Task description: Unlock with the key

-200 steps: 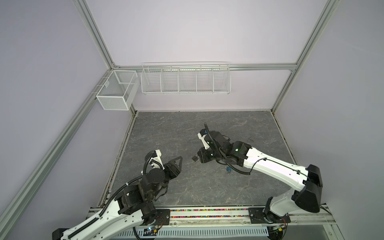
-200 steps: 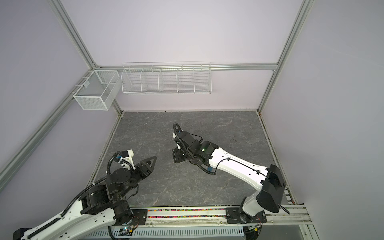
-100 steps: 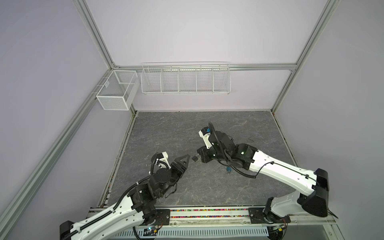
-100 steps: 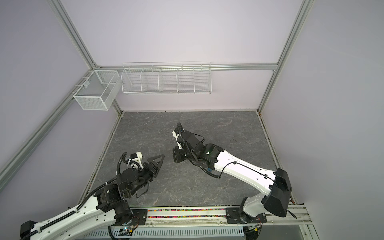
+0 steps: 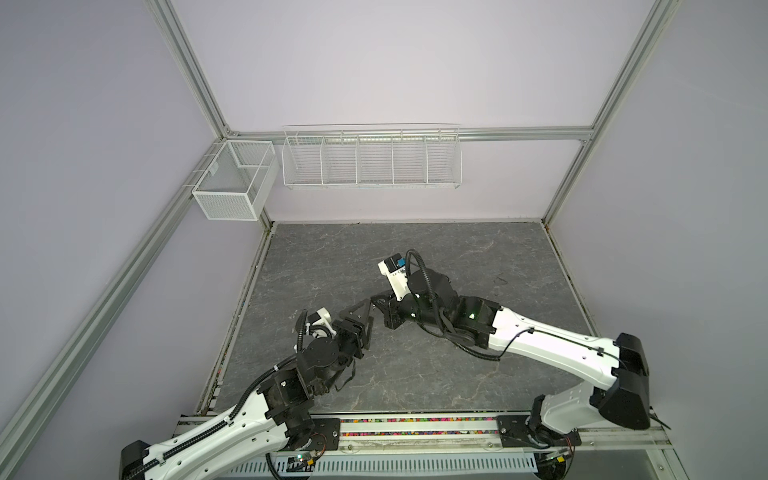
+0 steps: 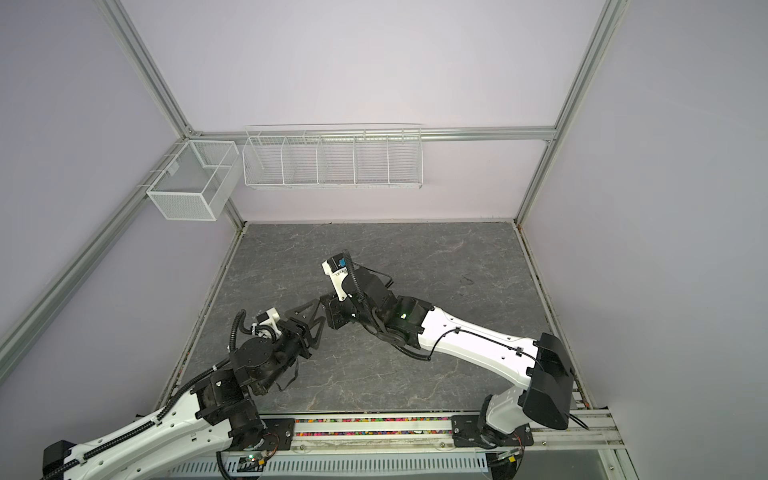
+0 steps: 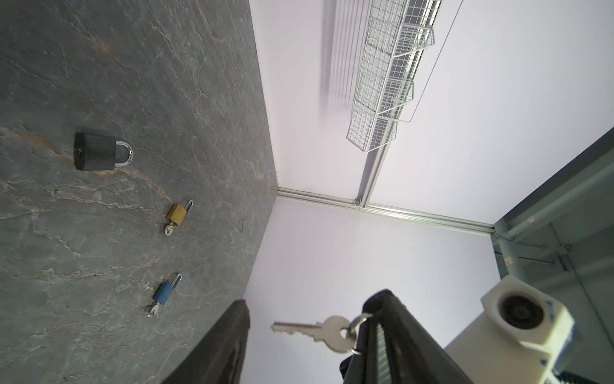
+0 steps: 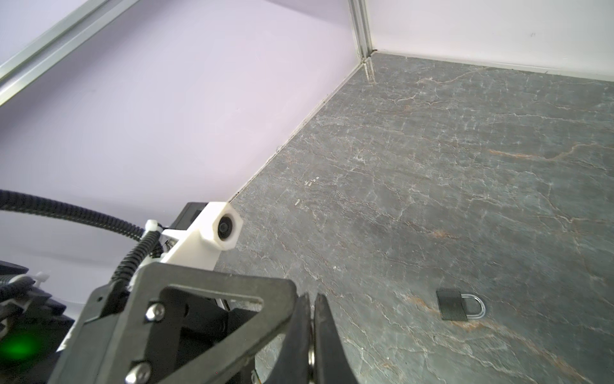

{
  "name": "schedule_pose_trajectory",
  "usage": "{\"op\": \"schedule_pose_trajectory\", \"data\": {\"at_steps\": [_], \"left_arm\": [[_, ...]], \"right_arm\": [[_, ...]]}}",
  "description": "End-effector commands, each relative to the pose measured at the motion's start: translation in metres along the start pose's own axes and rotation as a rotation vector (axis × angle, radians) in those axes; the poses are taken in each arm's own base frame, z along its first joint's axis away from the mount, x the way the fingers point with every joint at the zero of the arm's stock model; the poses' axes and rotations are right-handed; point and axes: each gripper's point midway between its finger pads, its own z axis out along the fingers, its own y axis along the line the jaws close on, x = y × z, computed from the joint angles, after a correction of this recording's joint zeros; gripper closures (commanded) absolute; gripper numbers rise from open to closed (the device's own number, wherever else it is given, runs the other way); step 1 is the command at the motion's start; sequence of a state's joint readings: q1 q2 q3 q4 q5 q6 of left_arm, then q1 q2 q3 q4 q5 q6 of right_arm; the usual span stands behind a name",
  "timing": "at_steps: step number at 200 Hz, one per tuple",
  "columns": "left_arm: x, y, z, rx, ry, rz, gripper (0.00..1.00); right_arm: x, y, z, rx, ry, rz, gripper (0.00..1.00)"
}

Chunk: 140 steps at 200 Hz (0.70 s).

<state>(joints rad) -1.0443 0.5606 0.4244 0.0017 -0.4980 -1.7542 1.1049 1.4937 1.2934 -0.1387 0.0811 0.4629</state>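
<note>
Your right gripper (image 8: pixel 312 299) is clamped shut, holding the silver metal key (image 7: pixel 310 329), which shows lower centre in the left wrist view; your left gripper (image 5: pixel 368 315) stands partly open just beside it, gripping nothing.

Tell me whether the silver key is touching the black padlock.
Apart. The left wrist view shows the silver key up in the air, far from the black padlock, which lies on the table.

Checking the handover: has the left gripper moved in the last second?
Yes. In both top views the left gripper has moved only a little, close beside the right gripper, which holds the key.
</note>
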Motion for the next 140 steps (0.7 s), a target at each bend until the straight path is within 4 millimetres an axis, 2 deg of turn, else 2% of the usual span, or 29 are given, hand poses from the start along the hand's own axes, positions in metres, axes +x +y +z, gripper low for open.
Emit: {"op": "schedule_pose_trajectory", "data": {"at_steps": [1,27,63,108,140], "left_arm": [[-0.015,0.002,-0.003,0.023,-0.068,-0.107,0.36],[-0.019,-0.003,-0.006,0.048,-0.082,-0.133,0.36],[-0.022,0.004,-0.004,0.081,-0.085,-0.249,0.37],[-0.025,0.000,-0.006,0.091,-0.098,-0.270,0.38],[-0.031,-0.002,-0.011,0.113,-0.117,-0.297,0.38]], "right_arm": [[0.001,0.018,0.008,-0.077,-0.035,-0.027,0.93],[0.005,0.019,0.012,-0.074,-0.033,-0.024,0.93],[0.009,0.020,0.017,-0.087,-0.044,0.000,0.93],[0.008,0.026,0.019,-0.105,-0.058,-0.007,0.93],[0.014,0.029,0.020,-0.114,-0.044,-0.006,0.93]]}}
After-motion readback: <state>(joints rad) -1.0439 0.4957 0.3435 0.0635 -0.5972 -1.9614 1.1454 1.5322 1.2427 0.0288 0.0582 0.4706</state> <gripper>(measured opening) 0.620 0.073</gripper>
